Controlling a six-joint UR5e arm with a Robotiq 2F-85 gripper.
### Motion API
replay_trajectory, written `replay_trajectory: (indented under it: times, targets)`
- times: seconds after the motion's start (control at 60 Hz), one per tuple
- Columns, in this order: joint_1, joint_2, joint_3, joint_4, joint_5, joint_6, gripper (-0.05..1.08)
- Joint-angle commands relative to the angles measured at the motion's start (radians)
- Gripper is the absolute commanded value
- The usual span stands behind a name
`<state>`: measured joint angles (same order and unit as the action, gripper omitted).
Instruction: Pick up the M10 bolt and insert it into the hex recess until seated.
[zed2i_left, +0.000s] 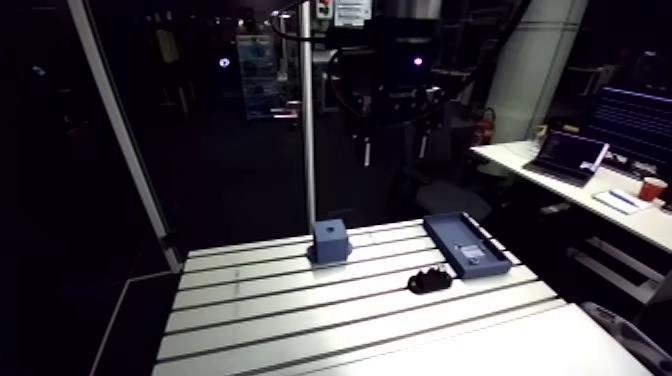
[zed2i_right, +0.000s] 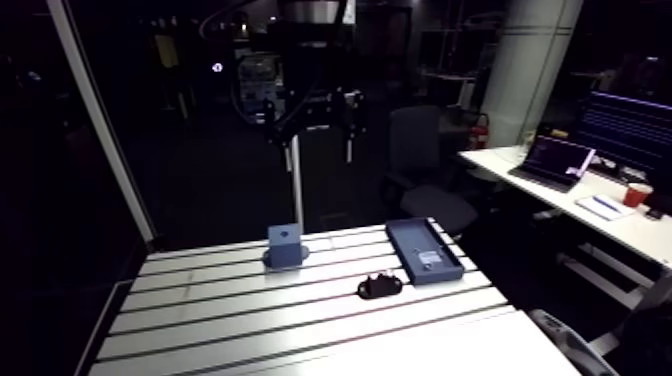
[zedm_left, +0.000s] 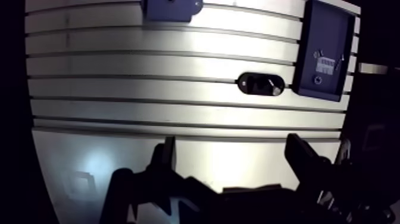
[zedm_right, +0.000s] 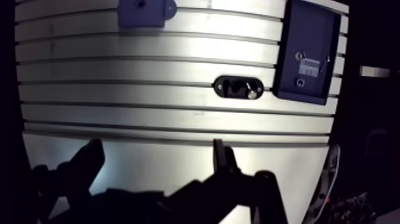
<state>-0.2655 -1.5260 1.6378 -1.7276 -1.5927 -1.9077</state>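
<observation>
Bolt (zedm_left: 323, 64): probably the silver piece (too small to be sure) in the black holder, well ahead of the pincer (zedm_left: 232, 149), wide open and empty. Likely steel, stiff, smooth, heavy; best gripped across shank, head free.

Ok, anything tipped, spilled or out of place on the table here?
Nothing stands out. The blue block, black holder and blue tray all sit flat on the slotted table, apart from one another; small parts lie inside the tray. The gripper is open and empty.
</observation>
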Motion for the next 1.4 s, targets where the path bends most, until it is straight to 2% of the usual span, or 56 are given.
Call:
replay_trajectory:
  times: [0.017,0.133,0.25,0.317,0.617,0.967,1.1,1.217,1.4]
  targets:
    - [-0.101,0.03,0.077,-0.138,0.022,-0.09,0.01]
    - [-0.149,0.047,0.082,-0.14,0.034,-0.131,0.01]
    - [-0.19,0.072,0.088,-0.145,0.035,-0.154,0.01]
    - [-0.196,0.086,0.09,-0.16,0.035,-0.16,0.01]
    - [-0.195,0.153,0.093,-0.187,0.029,-0.16,0.01]
    - [-0.195,0.18,0.102,-0.226,0.021,-0.157,0.01]
    - [-0.195,0.19,0.11,-0.248,0.011,-0.156,0.01]
    - [-0.195,0.207,0.122,-0.292,-0.009,-0.161,0.01]
    - [-0.215,0.23,0.135,-0.313,-0.01,-0.161,0.01]
